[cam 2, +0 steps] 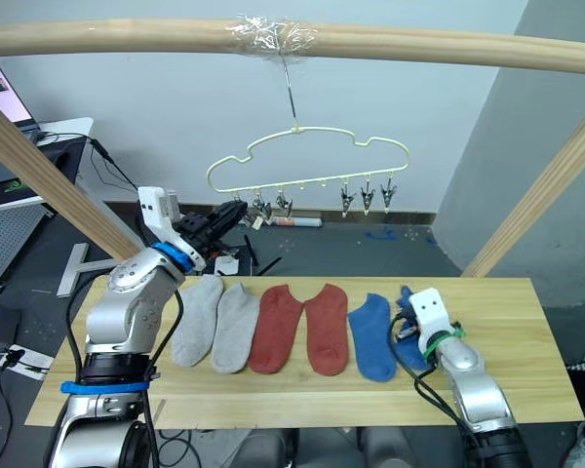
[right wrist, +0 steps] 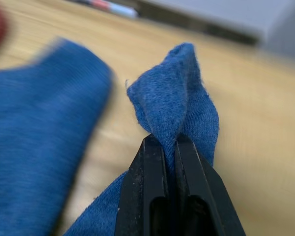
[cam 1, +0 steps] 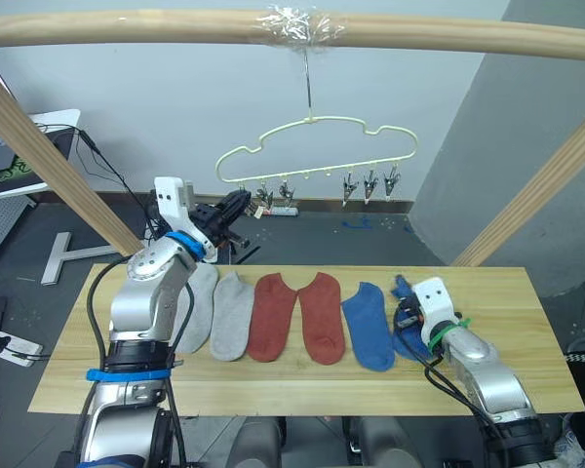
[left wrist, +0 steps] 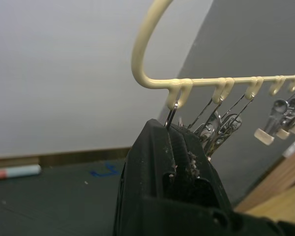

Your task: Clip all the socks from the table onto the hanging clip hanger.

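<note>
Six socks lie in a row on the wooden table (cam 1: 526,331): two grey (cam 1: 232,314), two rust red (cam 1: 321,314) and two blue (cam 1: 369,324). My right gripper (right wrist: 169,142) rests low at the row's right end, shut on a pinched-up fold of the rightmost blue sock (right wrist: 179,93). The cream clip hanger (cam 1: 317,146) hangs from the pole above, with metal clips (cam 1: 369,185) dangling empty. My left gripper (cam 1: 236,210) is raised to the hanger's left end, where it is shut on the leftmost clip (left wrist: 173,113).
A thick wooden pole frame (cam 1: 273,27) spans overhead, with slanted legs at the left (cam 1: 49,161) and right (cam 1: 536,195). Behind the table are dark floor and cables, and a power strip (cam 1: 278,211) lies to its left. A white desk (cam 1: 29,156) stands far left.
</note>
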Robot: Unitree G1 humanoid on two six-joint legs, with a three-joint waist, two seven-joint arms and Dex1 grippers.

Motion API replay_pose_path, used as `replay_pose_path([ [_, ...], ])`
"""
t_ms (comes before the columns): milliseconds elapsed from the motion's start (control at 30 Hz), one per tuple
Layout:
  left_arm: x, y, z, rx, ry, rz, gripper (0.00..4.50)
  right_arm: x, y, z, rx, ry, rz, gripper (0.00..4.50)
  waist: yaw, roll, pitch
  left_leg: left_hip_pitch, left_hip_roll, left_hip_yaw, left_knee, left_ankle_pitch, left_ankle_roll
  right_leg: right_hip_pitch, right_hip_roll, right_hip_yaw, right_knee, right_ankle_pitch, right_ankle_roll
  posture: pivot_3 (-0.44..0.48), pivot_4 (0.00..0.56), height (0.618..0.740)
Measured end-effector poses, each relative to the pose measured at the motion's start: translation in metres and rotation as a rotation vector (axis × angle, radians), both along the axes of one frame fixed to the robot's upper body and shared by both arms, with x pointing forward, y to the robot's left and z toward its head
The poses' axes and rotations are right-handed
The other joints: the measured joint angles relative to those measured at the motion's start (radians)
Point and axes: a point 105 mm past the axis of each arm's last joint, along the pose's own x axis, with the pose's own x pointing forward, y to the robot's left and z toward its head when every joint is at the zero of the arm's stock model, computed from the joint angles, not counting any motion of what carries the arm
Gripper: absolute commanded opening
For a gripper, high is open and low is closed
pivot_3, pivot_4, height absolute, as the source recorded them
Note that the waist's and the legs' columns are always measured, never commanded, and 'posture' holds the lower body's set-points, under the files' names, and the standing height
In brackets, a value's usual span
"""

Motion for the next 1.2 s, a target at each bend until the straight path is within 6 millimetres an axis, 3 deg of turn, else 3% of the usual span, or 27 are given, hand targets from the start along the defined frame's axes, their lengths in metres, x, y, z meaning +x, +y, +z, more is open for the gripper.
replay_pose_path([
  [200,-0.008,-0.002,0.007,-0.076,0.099,-0.068,0.0,0.015,0.072,0.054,-0.105,-0.245,0.316,0.05,0.0,-0.002,0.002,-0.002,0.0,0.0,0.0,0.0,-0.001,-0.004,0.0,0.001,0.005,0.0,0.0,0.019,0.237,0.72],
  [333,-0.011,-0.005,0.01,-0.109,0.135,-0.097,0.0,0.024,0.106,0.062,-0.156,-0.295,0.418,0.05,0.008,-0.004,0.003,-0.009,-0.001,0.001,0.002,0.005,-0.008,-0.015,-0.002,0.001,0.011,0.0,0.0,0.021,0.228,0.72],
  [500,-0.013,-0.006,0.011,-0.112,0.152,-0.094,0.0,0.036,0.151,0.07,-0.162,-0.313,0.509,0.05,0.009,-0.004,0.003,-0.009,-0.001,0.0,0.002,0.006,-0.011,-0.015,-0.005,0.001,0.012,0.0,0.0,0.024,0.215,0.72],
  [633,-0.013,-0.006,0.01,-0.111,0.154,-0.091,0.0,0.038,0.173,0.08,-0.128,-0.34,0.547,0.05,0.009,-0.004,0.003,-0.009,-0.001,0.0,0.001,0.007,-0.011,-0.016,-0.005,0.001,0.013,0.0,-0.001,0.031,0.212,0.72],
  [800,-0.015,-0.005,0.007,-0.108,0.155,-0.083,0.0,0.038,0.186,0.095,-0.101,-0.387,0.575,0.05,0.01,-0.004,0.003,-0.009,-0.001,0.0,0.001,0.007,-0.011,-0.016,-0.006,0.001,0.013,0.0,-0.001,0.034,0.211,0.72],
  [1200,-0.015,-0.005,0.005,-0.131,0.159,-0.062,0.0,0.03,0.199,0.094,-0.073,-0.365,0.625,0.05,0.009,-0.004,0.003,-0.009,-0.001,0.0,0.001,0.007,-0.012,-0.016,-0.006,0.001,0.014,0.0,-0.001,0.033,0.204,0.72],
])
